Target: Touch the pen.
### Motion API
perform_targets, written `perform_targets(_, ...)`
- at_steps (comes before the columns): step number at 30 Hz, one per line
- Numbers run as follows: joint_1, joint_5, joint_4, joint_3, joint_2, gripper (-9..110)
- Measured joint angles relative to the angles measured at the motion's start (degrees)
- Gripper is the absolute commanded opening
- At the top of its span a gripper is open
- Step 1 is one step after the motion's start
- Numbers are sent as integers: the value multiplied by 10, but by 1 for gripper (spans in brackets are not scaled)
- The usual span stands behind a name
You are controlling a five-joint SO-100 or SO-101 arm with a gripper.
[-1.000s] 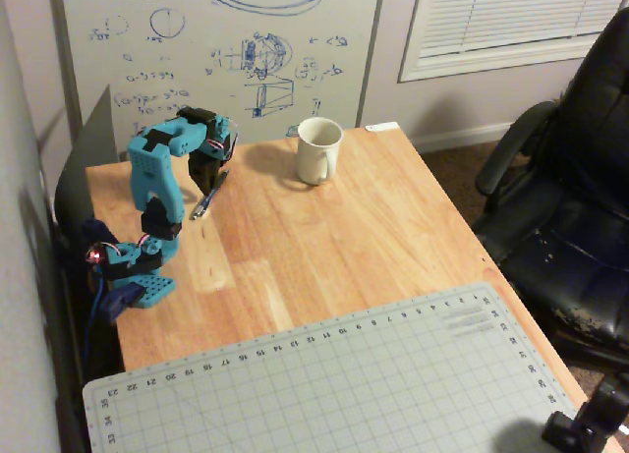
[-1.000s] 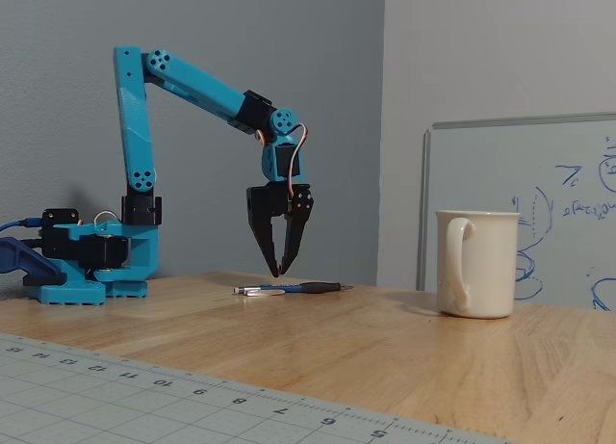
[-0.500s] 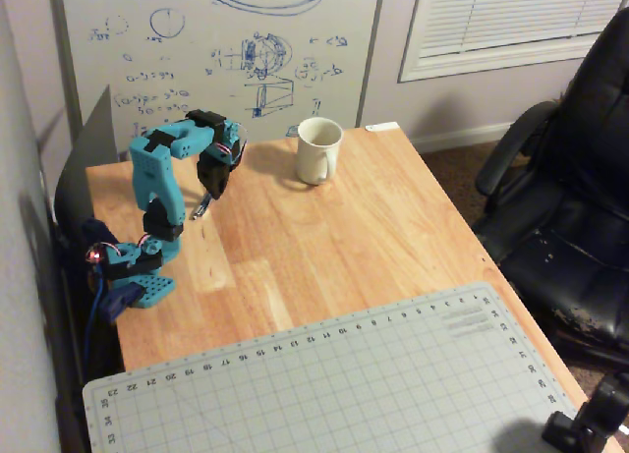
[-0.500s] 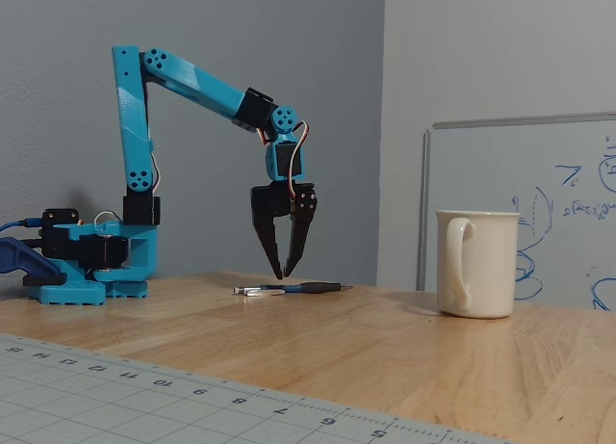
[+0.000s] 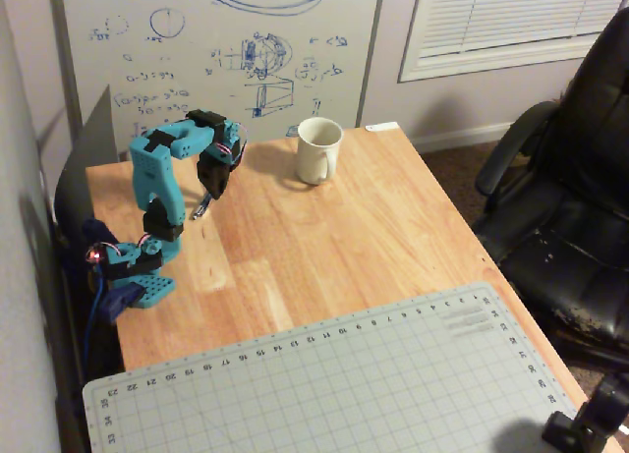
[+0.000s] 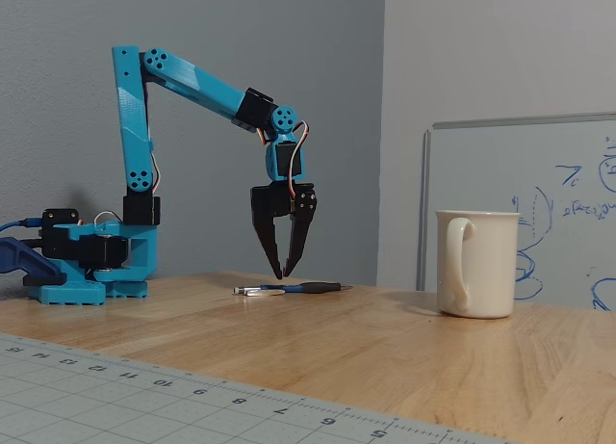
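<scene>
item: black gripper (image 6: 283,272), fingers nearly pressed together with tips almost meeting, empty, pointing down just above the pen (image 6: 289,289), which lies flat on the wooden table (image 6: 404,357) near the arm's base; contact apparently not yet made. step in hand: final approach; next move calls for a short straight descent onto the barrel. surroundings: white mug (image 6: 476,263) well apart, cutting mat (image 5: 334,384) nearer the camera, nothing obstructing.

Teal arm (image 6: 183,78), white mug (image 6: 476,263), dark blue pen (image 6: 298,288)
</scene>
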Motion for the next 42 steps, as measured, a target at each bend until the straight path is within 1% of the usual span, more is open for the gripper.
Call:
perform_targets(13, 0, 0, 0, -1, -62, 0)
perform_targets(21, -1, 0, 0, -1, -62, 0)
perform_targets(29, -49, 0, 0, -26, -62, 0)
perform_targets(42, -49, 0, 0, -30, -62, 0)
